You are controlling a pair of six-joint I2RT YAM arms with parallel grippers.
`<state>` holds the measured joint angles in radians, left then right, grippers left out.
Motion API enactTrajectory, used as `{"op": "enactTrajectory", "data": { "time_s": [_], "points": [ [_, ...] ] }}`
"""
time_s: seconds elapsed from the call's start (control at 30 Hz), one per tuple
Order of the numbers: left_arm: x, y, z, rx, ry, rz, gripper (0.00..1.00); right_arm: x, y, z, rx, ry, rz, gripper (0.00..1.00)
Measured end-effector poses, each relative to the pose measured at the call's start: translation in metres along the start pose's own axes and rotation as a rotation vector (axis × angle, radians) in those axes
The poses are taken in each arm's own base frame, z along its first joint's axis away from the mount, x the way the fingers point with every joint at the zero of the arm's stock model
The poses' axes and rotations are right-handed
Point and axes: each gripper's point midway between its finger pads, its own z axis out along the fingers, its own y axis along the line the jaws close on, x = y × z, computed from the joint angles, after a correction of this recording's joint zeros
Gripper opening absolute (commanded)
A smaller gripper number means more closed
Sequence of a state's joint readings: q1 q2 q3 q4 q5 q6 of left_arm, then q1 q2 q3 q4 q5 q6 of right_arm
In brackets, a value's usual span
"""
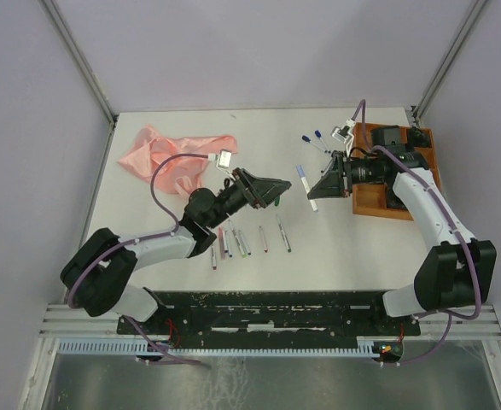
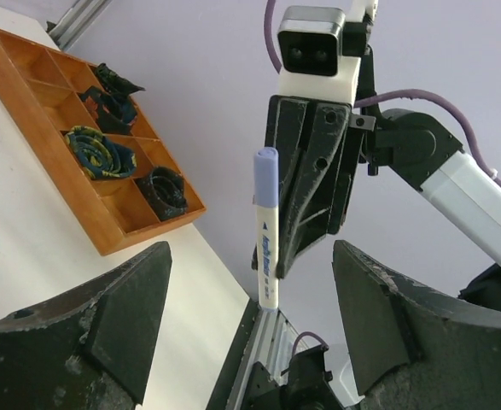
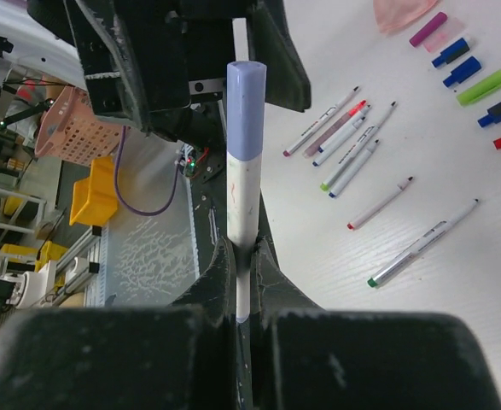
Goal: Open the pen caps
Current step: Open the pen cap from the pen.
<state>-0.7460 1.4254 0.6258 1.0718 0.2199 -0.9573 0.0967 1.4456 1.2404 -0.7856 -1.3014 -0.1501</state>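
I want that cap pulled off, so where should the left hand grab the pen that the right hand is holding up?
Probably the lilac cap at the free end, clear of the right hand clamping the white barrel. Bring the open left hand straight in, one finger each side: the barrel stands crosswise to its gap.

I work in a robotics lab cell; my white table (image 1: 259, 137) is boxed in by plain pale panels (image 1: 259, 51) on an aluminium frame (image 1: 79, 60); my arms (image 1: 165, 243) are bolted to a black base rail (image 1: 276, 301); a white camera (image 2: 314, 43) sits on my right wrist; past the table edge stand a yellow bin (image 3: 96, 201), a pink basket (image 3: 66, 128) and loose purple cabling (image 3: 118, 175).
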Motion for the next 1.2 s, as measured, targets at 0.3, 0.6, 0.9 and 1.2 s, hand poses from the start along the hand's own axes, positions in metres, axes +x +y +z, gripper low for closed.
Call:
{"op": "enactTrajectory", "data": {
  "time_s": [0.3, 0.6, 0.9, 1.2],
  "points": [
    [-0.005, -0.010, 0.025, 0.062, 0.005, -0.047, 0.71, 0.006, 0.014, 0.012, -0.065, 0.026, -0.021, 0.00],
    [0.006, -0.005, 0.031, 0.076, 0.046, -0.096, 0.52, 0.017, 0.022, 0.023, -0.094, 0.073, -0.042, 0.00],
    [0.008, -0.009, 0.030, 0.094, 0.058, -0.096, 0.39, 0.029, 0.014, 0.026, -0.087, 0.116, -0.018, 0.00],
    [0.012, -0.012, 0.029, 0.109, 0.082, -0.094, 0.42, 0.031, 0.014, 0.026, -0.088, 0.120, -0.021, 0.00]
  ]
}}
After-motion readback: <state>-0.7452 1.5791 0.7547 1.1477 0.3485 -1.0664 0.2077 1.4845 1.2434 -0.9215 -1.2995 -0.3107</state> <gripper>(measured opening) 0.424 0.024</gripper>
